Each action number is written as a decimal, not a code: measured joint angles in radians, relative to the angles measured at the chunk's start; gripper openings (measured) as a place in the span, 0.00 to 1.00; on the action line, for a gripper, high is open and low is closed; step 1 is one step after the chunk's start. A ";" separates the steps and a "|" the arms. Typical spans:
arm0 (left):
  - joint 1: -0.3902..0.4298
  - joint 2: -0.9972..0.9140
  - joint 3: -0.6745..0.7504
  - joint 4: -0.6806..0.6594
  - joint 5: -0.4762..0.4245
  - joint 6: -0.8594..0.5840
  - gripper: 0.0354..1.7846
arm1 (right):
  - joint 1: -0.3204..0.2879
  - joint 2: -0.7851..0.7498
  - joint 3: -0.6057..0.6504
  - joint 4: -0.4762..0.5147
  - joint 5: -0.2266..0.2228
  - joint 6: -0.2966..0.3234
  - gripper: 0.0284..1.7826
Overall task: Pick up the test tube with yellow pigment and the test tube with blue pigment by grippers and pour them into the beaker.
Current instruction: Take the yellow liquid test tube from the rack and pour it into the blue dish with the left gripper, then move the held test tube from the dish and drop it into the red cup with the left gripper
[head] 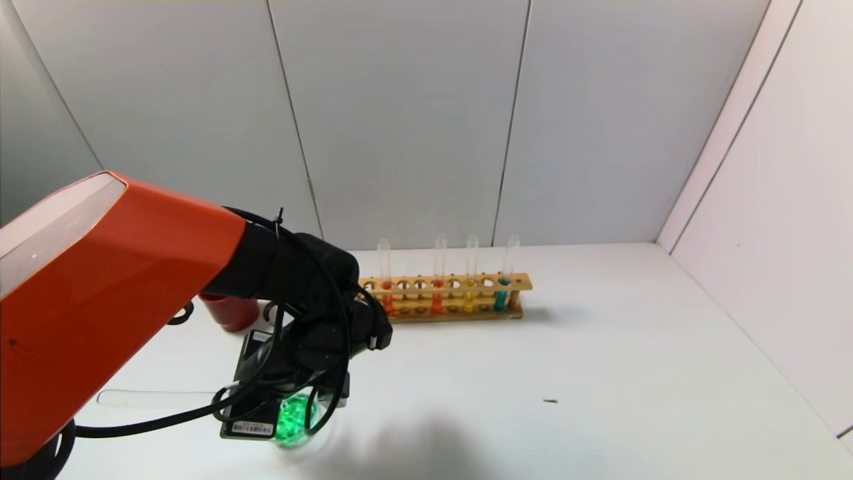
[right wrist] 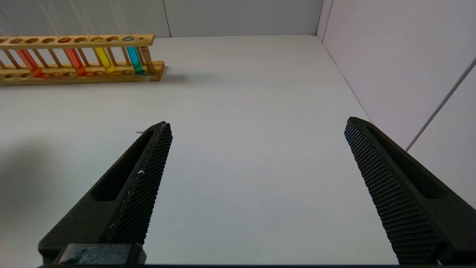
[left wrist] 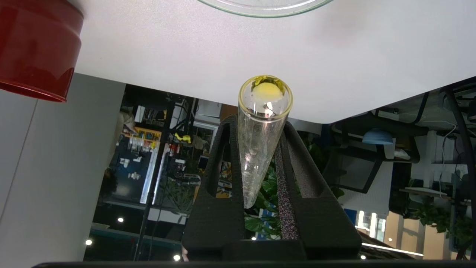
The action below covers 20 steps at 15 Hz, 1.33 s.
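Left hand (left wrist: 260,175): clamped on a nearly drained test tube with yellow pigment (left wrist: 262,137), its mouth tipped toward the beaker (head: 293,420), which glows green at the tabletop's (head: 600,373) near edge.
Right hand (right wrist: 256,186): you have it spread wide, holding nothing, high over bare tabletop.
Handling: thin, smooth glass, light and brittle; I'd pinch mid-length, gently.
Test tube with blue pigment (head: 501,293): upright in the wooden rack (head: 446,297), at its right end.

White barcode sticker (head: 252,428) on left gripper (head: 293,400) housing: print illegible. No readable text, brand, number or sign elsewhere in any view.
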<state>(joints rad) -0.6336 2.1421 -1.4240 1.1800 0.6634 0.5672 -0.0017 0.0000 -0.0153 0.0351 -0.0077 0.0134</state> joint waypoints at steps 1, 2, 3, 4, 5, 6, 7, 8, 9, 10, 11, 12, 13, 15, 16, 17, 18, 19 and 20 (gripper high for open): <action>0.000 -0.001 -0.005 0.010 0.000 0.000 0.15 | 0.000 0.000 0.000 0.000 0.000 0.000 0.95; 0.000 -0.002 -0.008 0.017 0.000 -0.001 0.15 | 0.000 0.000 0.000 0.000 0.000 0.000 0.95; -0.002 -0.007 -0.009 0.020 0.000 -0.001 0.15 | 0.000 0.000 0.000 0.000 0.000 0.000 0.95; -0.004 -0.016 -0.010 0.020 -0.001 -0.002 0.15 | 0.000 0.000 0.000 0.000 0.000 0.000 0.95; -0.005 -0.027 -0.011 0.016 -0.002 -0.005 0.15 | 0.000 0.000 0.000 0.000 0.000 0.000 0.95; -0.005 -0.044 -0.013 0.015 -0.010 -0.010 0.15 | 0.000 0.000 0.000 0.000 0.000 0.000 0.95; -0.004 -0.072 -0.015 0.013 -0.027 -0.018 0.15 | 0.000 0.000 0.000 0.000 0.000 0.000 0.95; -0.002 -0.097 -0.016 0.013 -0.048 -0.034 0.15 | 0.000 0.000 0.000 0.000 0.000 0.000 0.95; -0.002 -0.127 -0.015 0.013 -0.073 -0.071 0.15 | 0.000 0.000 0.000 0.000 0.000 0.000 0.95; -0.002 -0.164 -0.010 0.013 -0.098 -0.121 0.15 | 0.000 0.000 0.000 0.000 0.000 0.000 0.95; -0.003 -0.201 -0.005 0.010 -0.130 -0.167 0.15 | 0.000 0.000 0.000 0.000 0.000 0.000 0.95; -0.002 -0.240 0.003 -0.001 -0.162 -0.202 0.15 | 0.000 0.000 0.000 0.000 0.000 0.000 0.95; 0.003 -0.284 0.016 -0.027 -0.190 -0.229 0.15 | 0.000 0.000 0.000 0.000 0.000 0.000 0.95; 0.033 -0.365 0.047 -0.108 -0.215 -0.254 0.15 | 0.000 0.000 0.000 0.000 0.000 0.000 0.95; 0.049 -0.407 0.065 -0.147 -0.217 -0.260 0.15 | 0.000 0.000 0.000 0.000 0.000 0.000 0.95; 0.061 -0.447 0.080 -0.181 -0.219 -0.272 0.15 | 0.000 0.000 0.000 0.000 0.000 0.000 0.95; 0.074 -0.487 0.099 -0.221 -0.225 -0.290 0.15 | 0.000 0.000 0.000 0.000 0.000 0.000 0.95; 0.096 -0.527 0.120 -0.272 -0.235 -0.310 0.15 | 0.000 0.000 0.000 0.000 0.000 0.000 0.95; 0.127 -0.558 0.138 -0.320 -0.240 -0.321 0.15 | 0.000 0.000 0.000 0.000 0.000 0.000 0.95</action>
<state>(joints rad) -0.5066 1.5843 -1.2860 0.8596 0.4232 0.2466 -0.0017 0.0000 -0.0153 0.0351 -0.0077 0.0138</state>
